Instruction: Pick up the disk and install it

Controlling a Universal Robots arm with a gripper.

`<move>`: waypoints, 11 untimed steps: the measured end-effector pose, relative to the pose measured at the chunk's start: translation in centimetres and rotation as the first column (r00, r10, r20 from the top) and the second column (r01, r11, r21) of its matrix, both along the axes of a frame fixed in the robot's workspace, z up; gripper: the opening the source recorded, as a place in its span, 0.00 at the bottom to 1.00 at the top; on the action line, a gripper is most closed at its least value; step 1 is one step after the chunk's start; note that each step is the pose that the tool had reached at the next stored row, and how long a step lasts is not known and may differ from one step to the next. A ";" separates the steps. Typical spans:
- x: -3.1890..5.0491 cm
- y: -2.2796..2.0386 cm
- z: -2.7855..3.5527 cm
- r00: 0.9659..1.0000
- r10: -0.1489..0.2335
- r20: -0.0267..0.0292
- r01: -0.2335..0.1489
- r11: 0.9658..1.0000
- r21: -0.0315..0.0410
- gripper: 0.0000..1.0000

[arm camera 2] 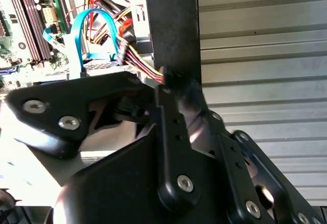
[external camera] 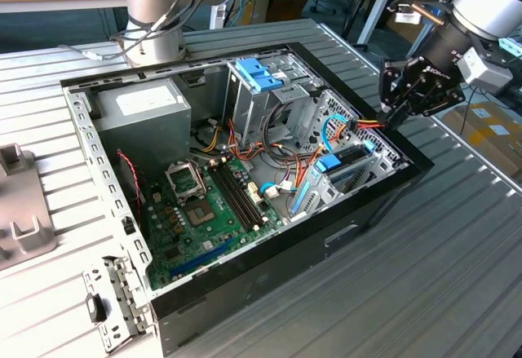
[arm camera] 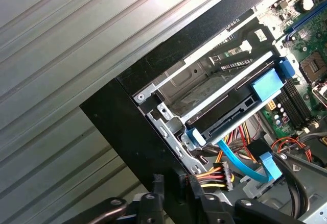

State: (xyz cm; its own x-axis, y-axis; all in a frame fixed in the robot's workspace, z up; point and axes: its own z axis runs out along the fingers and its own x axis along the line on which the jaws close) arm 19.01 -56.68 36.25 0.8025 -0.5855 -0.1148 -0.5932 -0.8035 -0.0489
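end effector point(external camera: 397, 112) fingertips hidden behind case rim point(external camera: 408, 150)

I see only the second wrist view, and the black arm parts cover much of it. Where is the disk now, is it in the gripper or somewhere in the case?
Observer: Not in the gripper. In the first wrist view the disk sits in the drive bay, with its light-blue bracket at both ends.
Operator: Where is the gripper compared to the case?
Observer: In the exterior view the gripper is at the rim of the case on the exterior view's right, next to the coloured wires and just above the disk's bay.
Operator: Is any big part close to it?
Observer: No. The grey power supply is in the opposite corner, on the exterior view's left.
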 end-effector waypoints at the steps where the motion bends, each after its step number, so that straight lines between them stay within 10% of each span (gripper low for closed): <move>1: 0.00 0.00 0.00 1.000 0.000 0.000 0.000 1.000 0.000 0.28; 11: 0.00 -0.01 0.00 1.000 0.000 0.000 0.000 1.000 0.000 0.19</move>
